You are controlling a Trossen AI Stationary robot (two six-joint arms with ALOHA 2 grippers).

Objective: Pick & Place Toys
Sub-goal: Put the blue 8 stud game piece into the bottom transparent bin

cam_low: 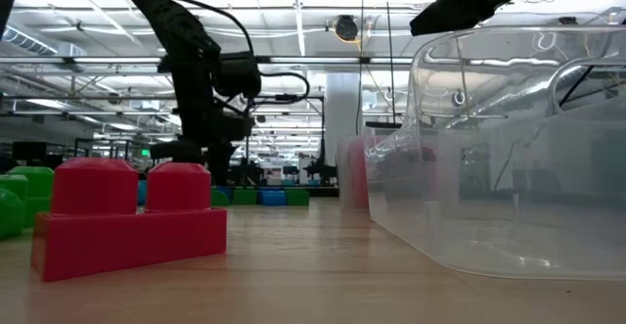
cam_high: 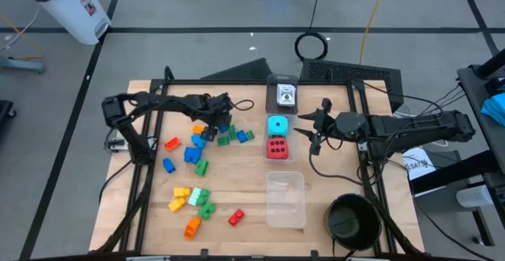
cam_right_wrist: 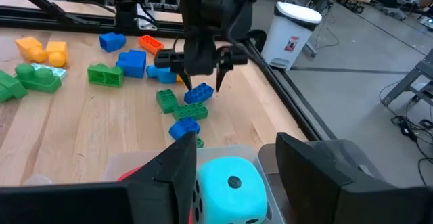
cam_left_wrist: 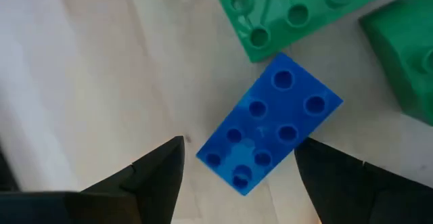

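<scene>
So we've got the left gripper [cam_left_wrist: 237, 166] sitting right over a blue brick [cam_left_wrist: 269, 130] near the middle of the table [cam_high: 237, 186], fingers apart with one on each side and neither visibly touching it yet. It lies flat, studs up, just beside two green bricks [cam_left_wrist: 298, 11], so not much room on that side. Hard plastic, stiff and light we'd guess, and probably slick on its smooth walls. We figure the best hold is across the two long sides, low down and square, since a corner pinch could make it twist or pop out. Nothing fragile here, so a firm squeeze should be fine. Our right gripper [cam_right_wrist: 237, 166] hangs over the cyan die [cam_right_wrist: 230, 187] in its clear box [cam_high: 282, 123], fingers apart, holding nothing
</scene>
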